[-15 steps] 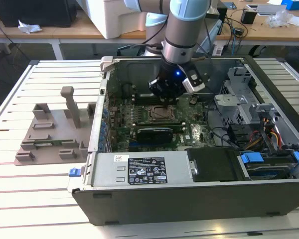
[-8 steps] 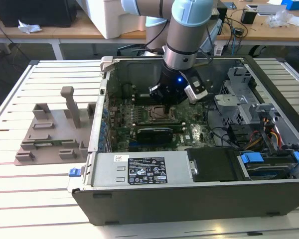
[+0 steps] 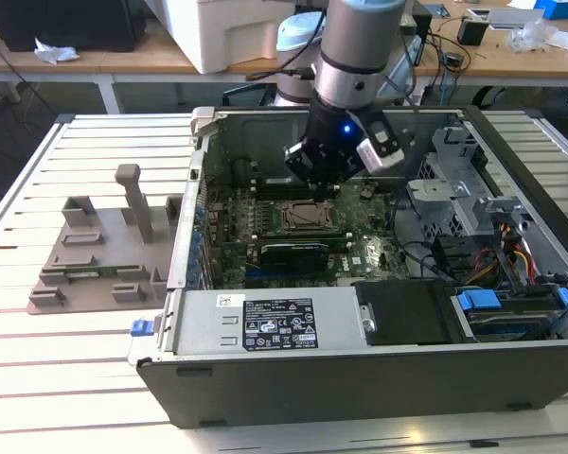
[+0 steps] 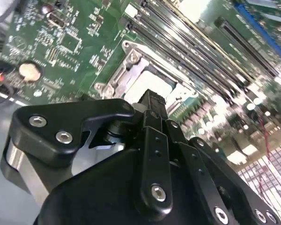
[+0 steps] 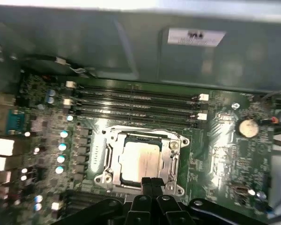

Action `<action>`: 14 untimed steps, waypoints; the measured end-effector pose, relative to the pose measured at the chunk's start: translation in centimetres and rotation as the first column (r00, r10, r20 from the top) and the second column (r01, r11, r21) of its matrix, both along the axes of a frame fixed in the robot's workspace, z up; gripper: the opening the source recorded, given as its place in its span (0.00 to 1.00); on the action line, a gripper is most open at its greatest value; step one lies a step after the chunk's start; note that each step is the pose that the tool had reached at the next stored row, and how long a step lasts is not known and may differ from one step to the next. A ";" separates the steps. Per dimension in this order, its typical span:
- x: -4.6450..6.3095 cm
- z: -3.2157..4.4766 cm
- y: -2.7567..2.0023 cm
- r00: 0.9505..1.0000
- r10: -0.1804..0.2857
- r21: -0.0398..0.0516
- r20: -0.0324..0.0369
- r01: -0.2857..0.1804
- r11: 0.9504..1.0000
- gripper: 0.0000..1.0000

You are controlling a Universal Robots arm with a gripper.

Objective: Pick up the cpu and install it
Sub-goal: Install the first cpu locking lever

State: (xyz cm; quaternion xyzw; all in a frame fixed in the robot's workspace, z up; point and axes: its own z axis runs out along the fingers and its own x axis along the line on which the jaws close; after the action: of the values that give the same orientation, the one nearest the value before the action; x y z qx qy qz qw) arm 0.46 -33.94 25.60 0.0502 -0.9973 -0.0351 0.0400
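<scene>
The cpu (image 5: 139,161) is a pale silver square lying flat inside the metal socket frame (image 5: 175,143) on the green motherboard. It also appears in the second wrist view as the cpu (image 4: 147,84). My gripper (image 5: 152,183) hovers just above the socket's edge, its two black fingertips pressed together with nothing between them. In the exterior view the gripper (image 3: 324,185) hangs inside the open computer case, directly over the socket (image 3: 308,218). One black finger (image 4: 152,110) covers part of the socket in the second wrist view.
A grey plastic fixture (image 3: 104,251) with upright posts sits on the slatted table at the exterior view's left. A long black card (image 3: 289,253) lies below the socket, memory slots (image 5: 136,101) beside it. The power supply (image 3: 265,323) and case walls hem the board in.
</scene>
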 end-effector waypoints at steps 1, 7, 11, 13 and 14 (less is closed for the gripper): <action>0.0 0.77 0.02 1.000 0.000 0.000 0.000 0.000 1.000 0.11; 0.0 2.33 0.08 1.000 0.000 0.000 0.000 0.000 1.000 0.11; 0.0 2.35 0.08 1.000 0.000 0.000 0.000 0.000 1.000 0.11; 0.0 2.35 0.08 1.000 0.000 0.000 0.000 0.000 1.000 0.11; 0.0 2.36 0.08 1.000 0.000 0.000 0.000 0.000 1.000 0.11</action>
State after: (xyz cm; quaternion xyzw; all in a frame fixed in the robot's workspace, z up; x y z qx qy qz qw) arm 0.46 -33.86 27.96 0.0502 -0.9973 -0.0351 0.0400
